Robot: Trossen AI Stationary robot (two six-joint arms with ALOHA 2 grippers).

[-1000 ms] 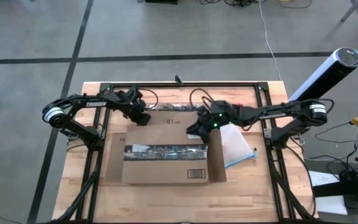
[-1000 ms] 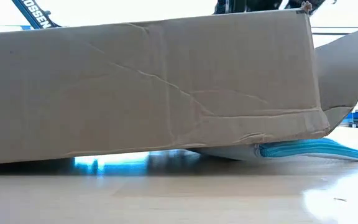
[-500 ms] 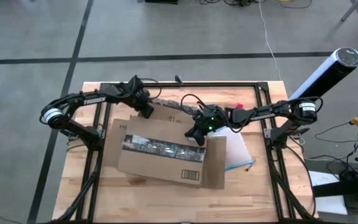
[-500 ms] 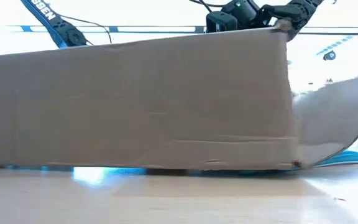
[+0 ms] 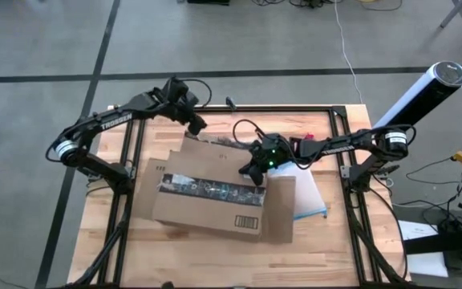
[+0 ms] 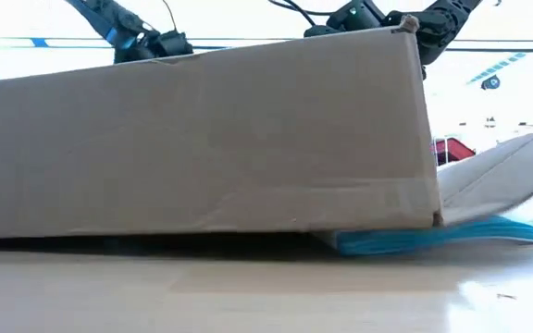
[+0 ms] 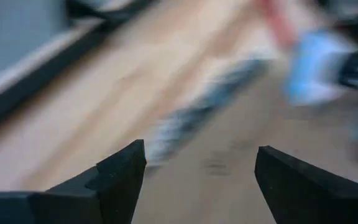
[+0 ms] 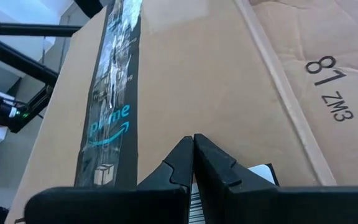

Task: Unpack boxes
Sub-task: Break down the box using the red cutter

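The brown cardboard box lies skewed in the middle of the table, with a shiny tape strip along its top. Its far flap and right flap lie folded out. In the low view the box fills the picture. My left gripper hangs open above the table's far side, clear of the far flap; nothing is between its fingers. My right gripper is shut at the box's far right top corner. My right gripper comes down slanting from the table's right. Its shut fingertips are at the box's top face, near the far right corner, with nothing between them. Whether they touch the cardboard I cannot tell. The box lies on the table.
A clear pouch with a blue edge lies under the box's right flap and shows beneath the box. A small red tool lies at the far right. Black frame rails border the table. A white and black cylinder stands beyond the right corner.
The box has turned clockwise on the table, its right end swinging toward the near edge, and now sits skewed. My left gripper has risen and gone toward the far edge, away from the far flap. My right gripper has stayed at the box's far right corner.
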